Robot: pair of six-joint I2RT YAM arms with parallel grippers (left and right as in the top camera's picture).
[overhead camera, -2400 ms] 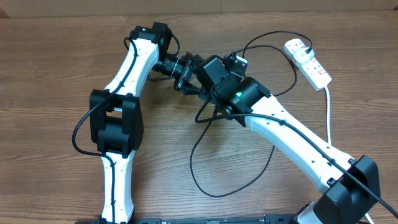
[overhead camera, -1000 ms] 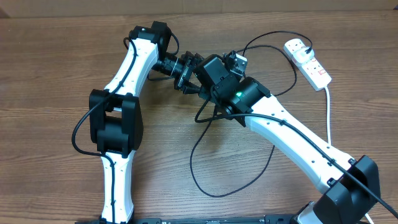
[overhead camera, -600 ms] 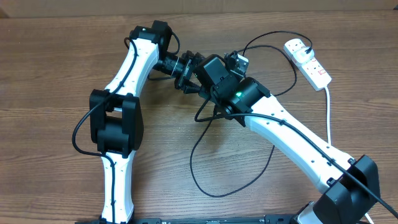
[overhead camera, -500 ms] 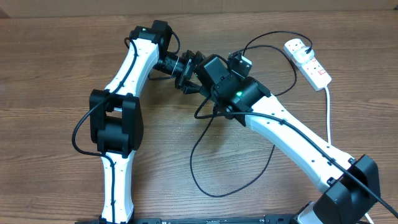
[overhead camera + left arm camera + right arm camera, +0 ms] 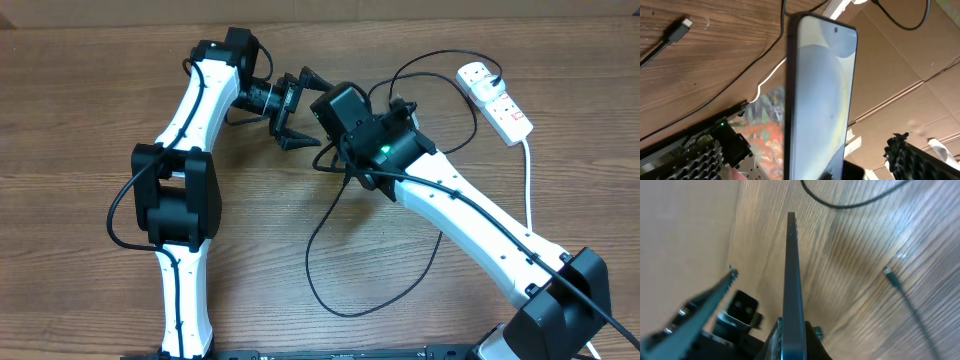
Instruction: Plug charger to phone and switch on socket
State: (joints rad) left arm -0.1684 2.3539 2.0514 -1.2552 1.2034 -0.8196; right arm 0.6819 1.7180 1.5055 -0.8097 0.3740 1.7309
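The phone [image 5: 820,95] stands upright between the two grippers, its pale blue screen facing the left wrist camera. My right gripper [image 5: 792,330] is shut on its lower end, and the phone shows edge-on in that view [image 5: 791,265]. My left gripper [image 5: 297,108] is wide open, with its fingers [image 5: 700,160] apart from the phone on both sides. The charger's black cable [image 5: 330,290] loops over the table, and its connector tip [image 5: 682,25] lies loose on the wood, also seen in the right wrist view [image 5: 890,276]. The socket [image 5: 497,102] lies at the far right with a white plug [image 5: 478,75] on it.
The socket's thick white lead [image 5: 528,190] runs down the right side past the right arm [image 5: 470,220]. The left arm [image 5: 185,170] reaches up the left side. Cardboard [image 5: 900,65] stands behind the table.
My left gripper has opened. The phone stays held by my right gripper, which shifted slightly.
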